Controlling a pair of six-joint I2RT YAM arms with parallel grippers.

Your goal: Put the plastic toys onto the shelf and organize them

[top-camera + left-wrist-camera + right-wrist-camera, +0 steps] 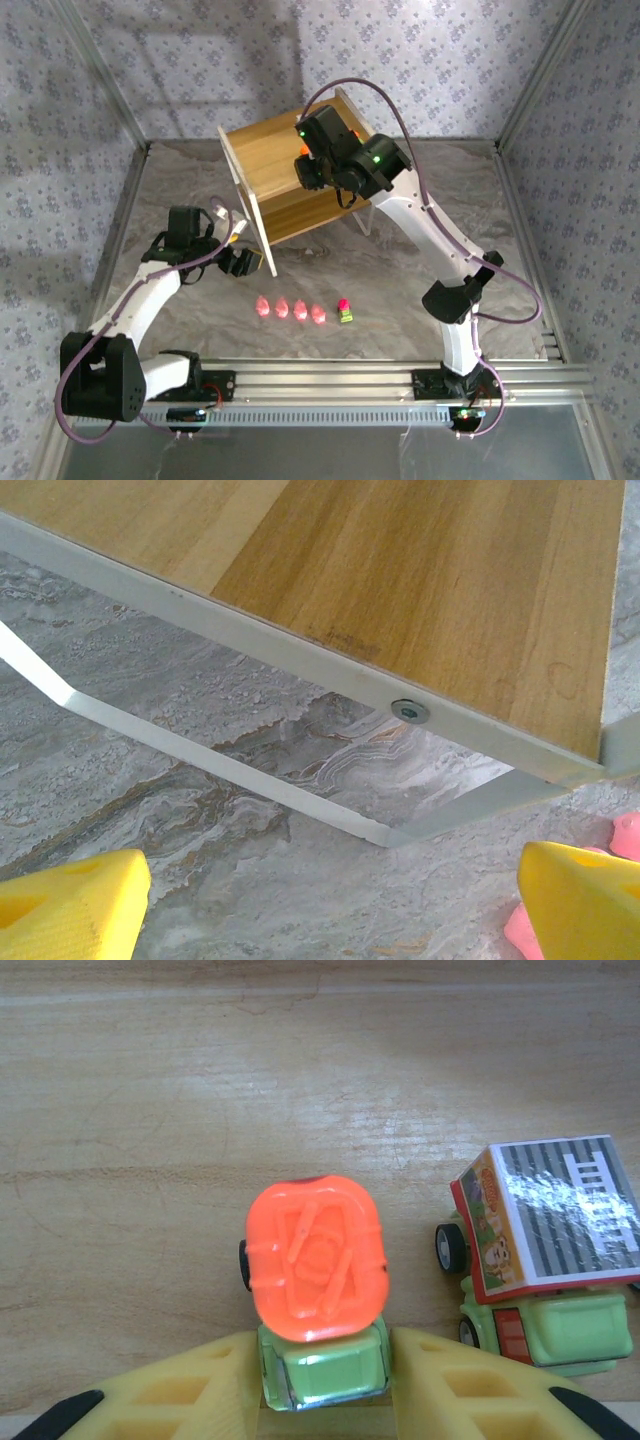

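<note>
Now, at the left of the top view, the left fingers [238, 260] sit low over the marbled worktop [420, 270], just beside the near left corner of the shelf [262, 150]. In the left wrist view these two yellow fingers stand wide apart and open, with mostly bare worktop between them. The shelf's wooden board and white frame rail run across just ahead of them. A bit of pink figure [627, 835] shows at the inner side of the right-hand finger, at the edge of the gap.

Further right, on the worktop in front of the shelf, four pink figures [290, 309] lie in a short, close row. A pink-topped car [344, 310] stands just beside the right end of that row. All five are well apart from both sets of fingers.

Further right again, the right arm reaches over the shelf, and its right fingers [190, 1390] hang above the upper board. In the right wrist view an orange-topped car [315, 1260] stands on the wood. Its green front end sits squarely between the two yellow fingers, and its orange top pokes out ahead of them. The fingers lie tight along both sides of the green body. I cannot tell whether they are pressing it or are just clear of it. Just to the right of that car, outside the fingers and near the right-hand one, a box-topped car [545, 1225] stands on the same board at a slight angle, apart from the first.
</note>
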